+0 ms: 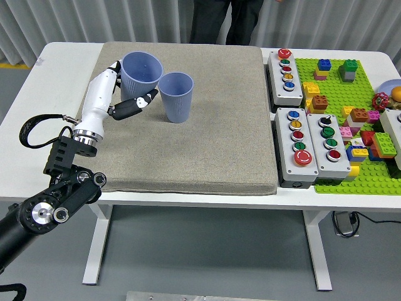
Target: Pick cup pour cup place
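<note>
- The left hand point(119, 94) comes in from the lower left over the grey mat point(207, 144) and is wrapped around a blue-grey held cup point(141, 74), with the dark thumb across the cup's front and the white fingers behind its left side.
- The held cup sits up off the mat near the mat's far left corner, its mouth tipped a little toward the camera so the inside shows.
- A second cup point(176, 96) of the same colour stands upright on the mat just to the right of the held cup; the two rims look very close, and whether they touch cannot be told.
- The mat covers most of the white desk point(44, 113).
- To the mat's right stand three grey button boxes point(286, 69) with coloured buttons: one at the far side and two side by side nearer the front.
- Further right lies a green baseplate point(351, 100) with coloured bricks scattered over it.
- A person in dark trousers point(216, 22) stands at the far side of the desk.
- A black cable point(34, 125) loops out from the left wrist over the desk's left part.
</note>
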Controlling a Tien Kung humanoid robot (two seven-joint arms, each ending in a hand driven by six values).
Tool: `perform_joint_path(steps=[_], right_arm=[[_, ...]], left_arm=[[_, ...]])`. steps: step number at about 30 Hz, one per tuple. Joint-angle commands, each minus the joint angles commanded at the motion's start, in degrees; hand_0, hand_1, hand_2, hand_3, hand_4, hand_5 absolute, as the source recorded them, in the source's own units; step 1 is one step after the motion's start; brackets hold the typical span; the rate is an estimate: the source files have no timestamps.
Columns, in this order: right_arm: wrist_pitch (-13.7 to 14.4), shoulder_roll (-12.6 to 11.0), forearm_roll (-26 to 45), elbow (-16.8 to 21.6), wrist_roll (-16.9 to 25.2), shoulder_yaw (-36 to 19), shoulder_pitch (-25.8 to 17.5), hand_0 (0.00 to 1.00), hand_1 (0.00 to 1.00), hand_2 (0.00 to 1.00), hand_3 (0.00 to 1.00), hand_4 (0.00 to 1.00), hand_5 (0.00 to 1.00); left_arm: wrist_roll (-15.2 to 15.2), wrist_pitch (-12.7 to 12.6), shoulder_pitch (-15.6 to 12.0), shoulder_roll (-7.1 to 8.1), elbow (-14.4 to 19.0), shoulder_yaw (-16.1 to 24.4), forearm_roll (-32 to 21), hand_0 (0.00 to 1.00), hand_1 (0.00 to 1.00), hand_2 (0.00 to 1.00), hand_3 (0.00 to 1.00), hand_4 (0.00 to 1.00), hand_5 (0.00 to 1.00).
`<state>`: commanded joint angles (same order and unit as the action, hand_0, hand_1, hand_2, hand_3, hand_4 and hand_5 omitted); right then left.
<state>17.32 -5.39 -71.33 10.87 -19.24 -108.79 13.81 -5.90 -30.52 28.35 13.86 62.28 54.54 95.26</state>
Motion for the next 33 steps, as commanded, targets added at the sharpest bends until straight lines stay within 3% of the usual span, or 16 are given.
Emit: perform_joint_path(steps=[14, 33], right_arm=[[0.22, -0.06, 0.39, -0.03, 0.04, 0.2, 0.4, 0.677, 0.621, 0.573, 0.562, 0.002, 0.185], [0.1, -0.09, -0.05, -0.07, -0.05, 0.03, 0.12, 0.676, 0.621, 0.573, 0.563, 0.002, 0.185]], left_arm=[[3.24, 2.16, 3.56, 1.09, -2.25, -1.15, 8.99, 0.4, 0.466, 0.599, 0.599, 0.711, 0.267], [6.82, 4.13, 7.23, 1.41, -6.3, -2.75, 19.69, 0.384, 0.463, 0.592, 0.591, 0.719, 0.269]])
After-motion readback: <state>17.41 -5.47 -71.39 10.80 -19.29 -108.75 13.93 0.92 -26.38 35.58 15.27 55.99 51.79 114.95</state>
